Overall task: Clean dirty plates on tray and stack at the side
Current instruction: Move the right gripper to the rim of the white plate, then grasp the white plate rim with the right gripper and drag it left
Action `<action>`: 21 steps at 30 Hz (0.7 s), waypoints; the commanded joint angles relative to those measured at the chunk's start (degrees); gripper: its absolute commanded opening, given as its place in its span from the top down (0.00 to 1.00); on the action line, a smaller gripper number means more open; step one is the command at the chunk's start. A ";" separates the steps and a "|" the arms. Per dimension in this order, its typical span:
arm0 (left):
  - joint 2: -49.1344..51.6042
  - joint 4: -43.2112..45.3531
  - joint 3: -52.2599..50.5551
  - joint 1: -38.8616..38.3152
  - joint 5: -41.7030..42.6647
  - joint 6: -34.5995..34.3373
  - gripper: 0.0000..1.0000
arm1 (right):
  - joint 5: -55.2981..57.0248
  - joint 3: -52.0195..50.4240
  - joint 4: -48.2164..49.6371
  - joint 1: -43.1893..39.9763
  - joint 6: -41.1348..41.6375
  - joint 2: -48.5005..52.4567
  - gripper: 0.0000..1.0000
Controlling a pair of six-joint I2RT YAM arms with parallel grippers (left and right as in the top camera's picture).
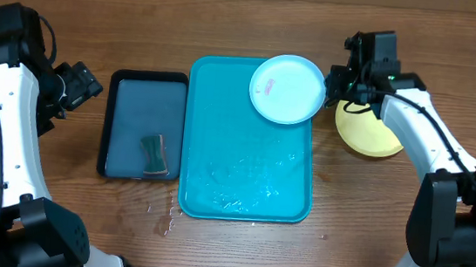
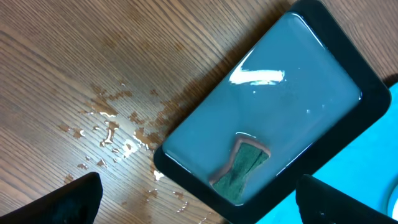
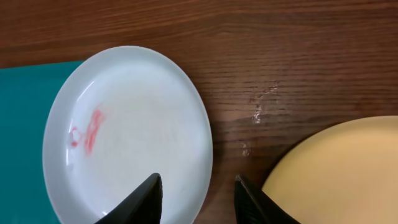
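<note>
A light blue plate (image 1: 287,87) (image 3: 124,137) with a pink smear lies over the far right corner of the turquoise tray (image 1: 216,175), its edge hanging past the rim. My right gripper (image 1: 339,80) (image 3: 198,177) straddles the plate's right edge. One finger is over the plate and the other over the wood, and bare wood shows between the edge and the outer finger. A yellow plate (image 1: 369,137) (image 3: 336,174) rests on the table to the right of the tray. My left gripper (image 1: 85,84) (image 2: 199,186) hangs wide open by the dark tray's left side, holding nothing.
A dark tray (image 1: 146,85) (image 2: 186,180) filled with water sits left of the turquoise tray, with a green sponge (image 1: 155,154) (image 2: 242,168) in it. Water is pooled on the turquoise tray's floor. Drops (image 1: 164,218) (image 2: 112,130) wet the wood beside the dark tray.
</note>
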 commanded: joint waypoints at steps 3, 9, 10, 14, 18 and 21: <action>-1.14 -0.15 0.72 0.09 -0.52 -0.74 0.00 | 0.24 -4.11 4.35 0.07 0.72 0.20 0.60; -1.14 -0.15 0.72 0.09 -0.52 -0.74 0.01 | -0.26 -6.93 8.92 0.07 3.26 1.77 0.59; -1.14 -0.15 0.72 0.09 -0.52 -0.74 0.00 | -0.26 -6.93 9.14 0.07 3.26 2.38 0.59; -1.11 -0.15 0.72 0.09 -0.52 -0.74 0.00 | -0.81 -6.93 10.12 0.07 3.26 4.35 0.59; -1.14 -0.15 0.72 0.09 -0.52 -0.74 0.00 | -2.60 -6.91 12.07 0.07 3.26 4.44 0.61; -1.14 -0.15 0.72 0.09 -0.52 -0.74 0.00 | -3.13 -6.91 11.98 0.07 3.26 4.46 0.61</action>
